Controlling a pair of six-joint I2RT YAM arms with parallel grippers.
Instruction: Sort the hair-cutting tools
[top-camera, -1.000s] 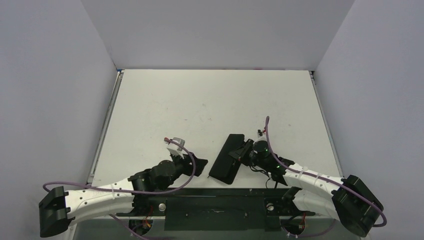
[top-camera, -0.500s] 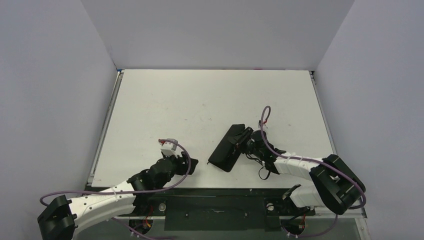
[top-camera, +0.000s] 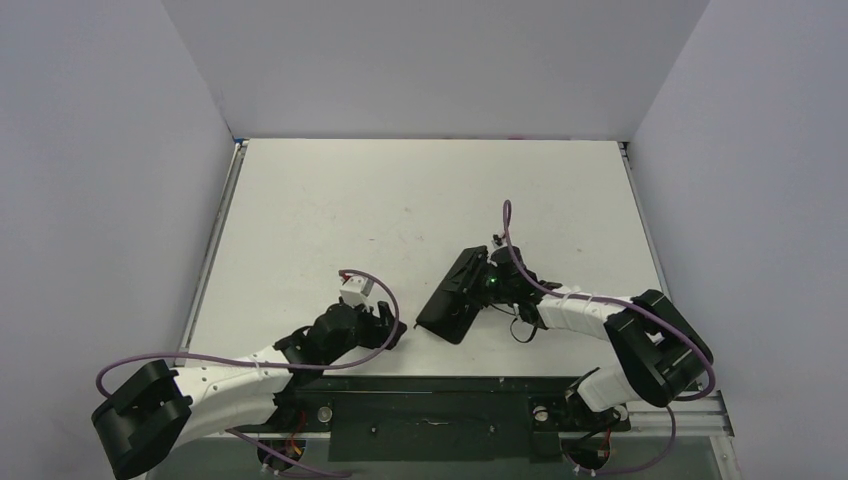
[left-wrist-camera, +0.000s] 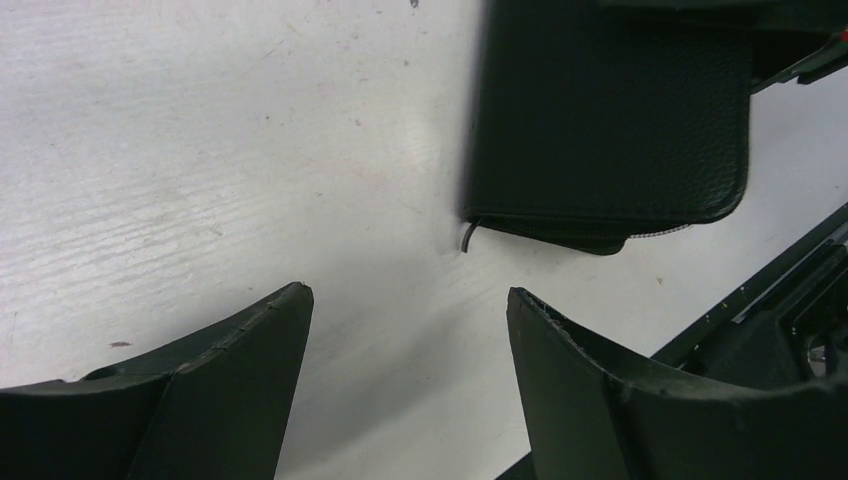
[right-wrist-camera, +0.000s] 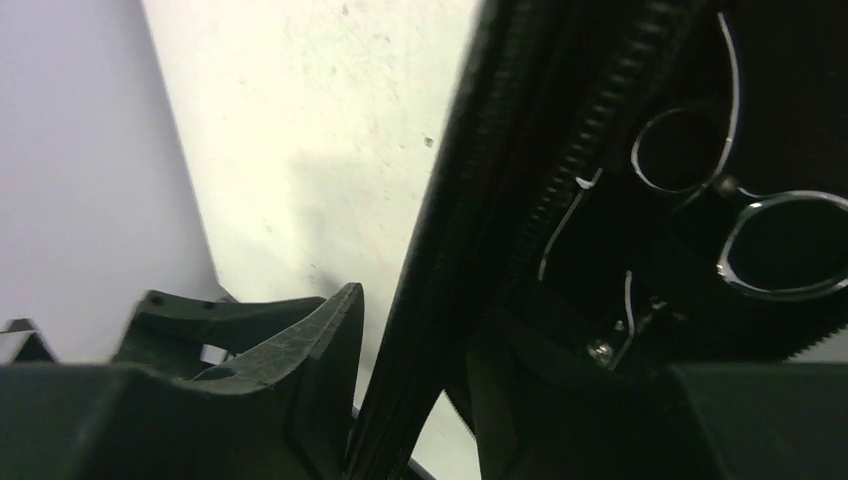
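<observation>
White tabletop is carrying 1 black zip case, lying partly open near the front edge. 1 pair of thin silver scissors with 2 finger rings is resting inside it. 1 left claw is hanging wide open beside the case. 1 right claw is straddling the case's zipper edge; I cannot tell whether it is pinching.

Case on table near front edge — scissors inside it; left gripper left, right gripper right.
</observation>
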